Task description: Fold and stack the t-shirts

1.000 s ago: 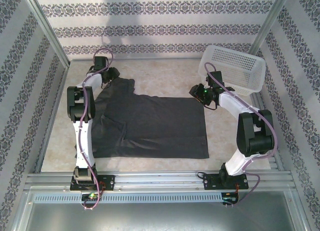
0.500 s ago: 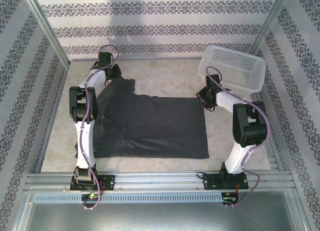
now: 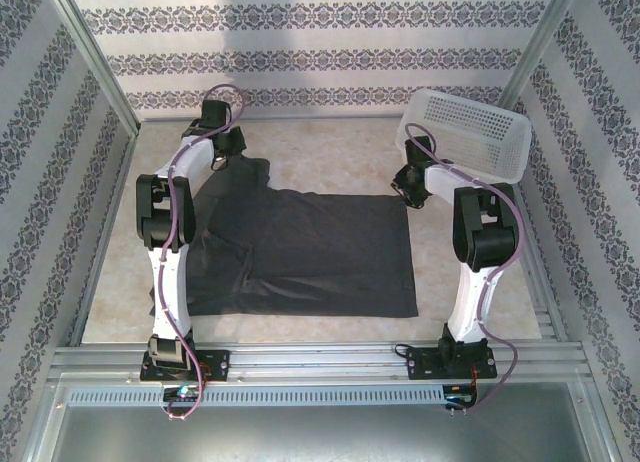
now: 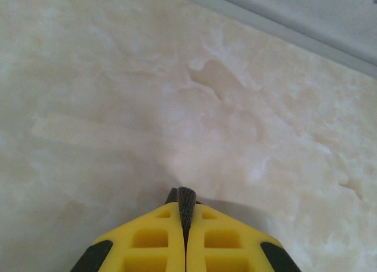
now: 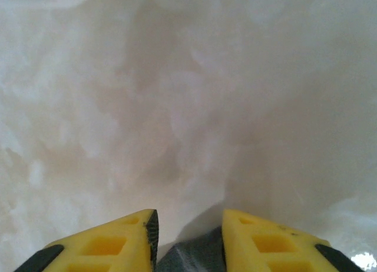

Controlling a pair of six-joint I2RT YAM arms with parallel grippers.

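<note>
A dark charcoal t-shirt (image 3: 300, 247) lies spread flat on the pale table. My left gripper (image 3: 226, 150) is at the shirt's far left corner. In the left wrist view its yellow fingers (image 4: 153, 236) are pressed together, and the gripper (image 4: 186, 208) is shut on a thin fold of the dark t-shirt (image 4: 187, 200). My right gripper (image 3: 408, 189) sits low at the shirt's far right corner. In the right wrist view the right gripper (image 5: 189, 220) is open, and the edge of the t-shirt (image 5: 194, 254) lies between its fingers.
A white mesh basket (image 3: 470, 132) stands at the back right, just behind the right gripper. Patterned walls close in the table on three sides. An aluminium rail (image 3: 320, 357) runs along the near edge by the arm bases.
The left gripper has shut on the shirt's far left corner. The right arm has come down at the far right corner, and its jaws have narrowed around the fabric.
</note>
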